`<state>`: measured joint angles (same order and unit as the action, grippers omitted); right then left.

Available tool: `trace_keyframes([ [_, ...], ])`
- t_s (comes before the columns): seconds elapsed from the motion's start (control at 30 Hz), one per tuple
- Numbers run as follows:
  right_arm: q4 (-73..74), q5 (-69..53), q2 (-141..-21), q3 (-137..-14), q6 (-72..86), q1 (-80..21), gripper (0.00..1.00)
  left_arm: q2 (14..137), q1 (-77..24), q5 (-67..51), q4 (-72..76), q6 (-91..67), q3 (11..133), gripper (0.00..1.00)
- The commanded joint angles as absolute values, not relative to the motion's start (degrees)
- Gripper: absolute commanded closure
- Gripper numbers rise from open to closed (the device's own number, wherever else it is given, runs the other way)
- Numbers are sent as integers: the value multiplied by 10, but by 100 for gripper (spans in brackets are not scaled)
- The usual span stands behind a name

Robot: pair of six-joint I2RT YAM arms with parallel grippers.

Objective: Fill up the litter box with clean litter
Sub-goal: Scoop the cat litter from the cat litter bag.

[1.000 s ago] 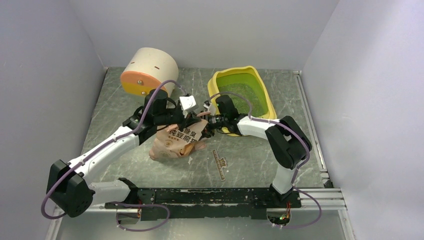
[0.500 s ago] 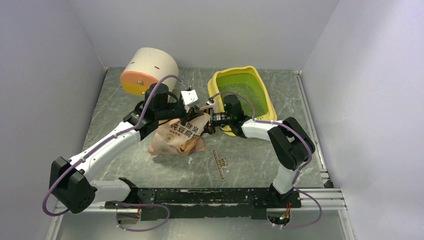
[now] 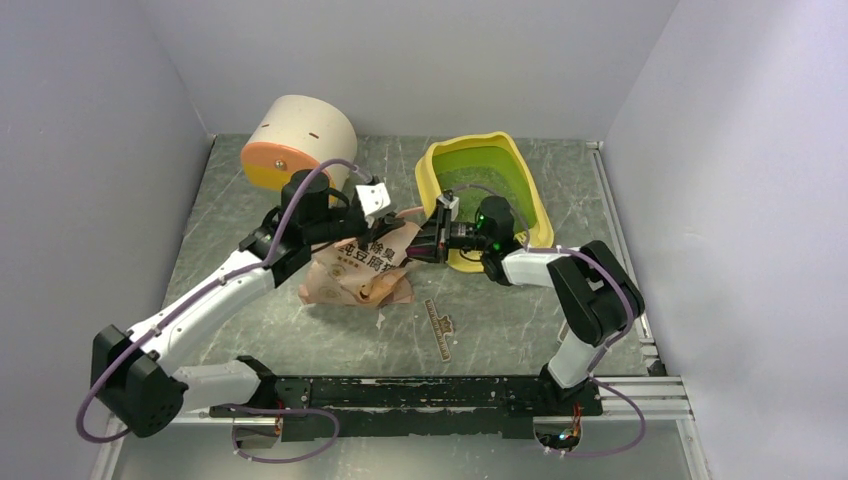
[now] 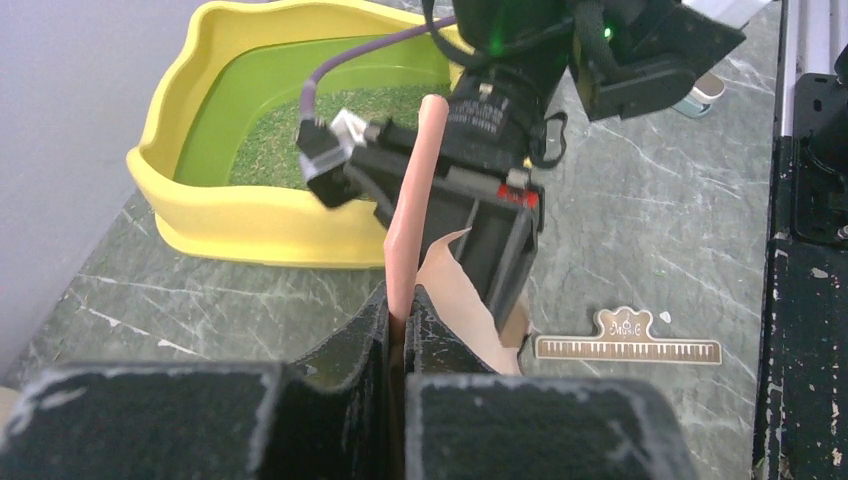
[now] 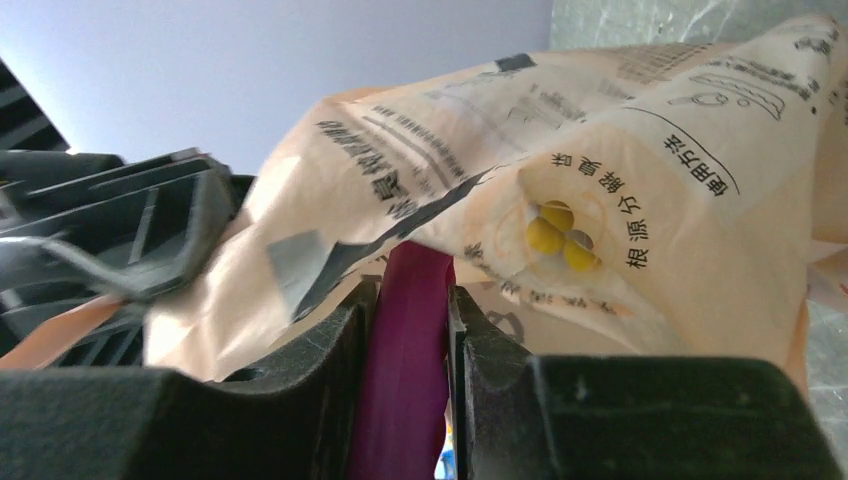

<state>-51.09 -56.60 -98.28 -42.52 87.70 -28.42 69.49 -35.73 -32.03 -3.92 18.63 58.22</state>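
Left claw [image 4: 400, 312] is clamped tight on the top edge of the pink bag [image 3: 360, 272], pinching the rim into a thin upright strip. Right claw [image 5: 408, 300] is closed on the handle of a magenta scoop [image 5: 405, 345], and the rest of the scoop is hidden by the bag's printed paper. The two claws sit close together at the bag's mouth. The litter box [image 3: 431, 172] stands on the surface [image 3: 500, 310] just to the right of the bag, with a thin speckled layer of clean litter [image 4: 360, 105] lying in its green pan. A cream-and-orange container [image 3: 298, 140] lies at the back left, and a ruler-shaped strip [image 3: 440, 330] lies near the bag.
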Motion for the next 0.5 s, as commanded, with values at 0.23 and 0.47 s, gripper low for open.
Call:
trace_keyframes([
  [0.23,-477,-590,-862,-410,842,-235,100,619,-366,-273,22,180,539,95],
  [0.47,-346,-593,-797,-395,765,-200,100,608,-363,-256,1,200,545,95],
])
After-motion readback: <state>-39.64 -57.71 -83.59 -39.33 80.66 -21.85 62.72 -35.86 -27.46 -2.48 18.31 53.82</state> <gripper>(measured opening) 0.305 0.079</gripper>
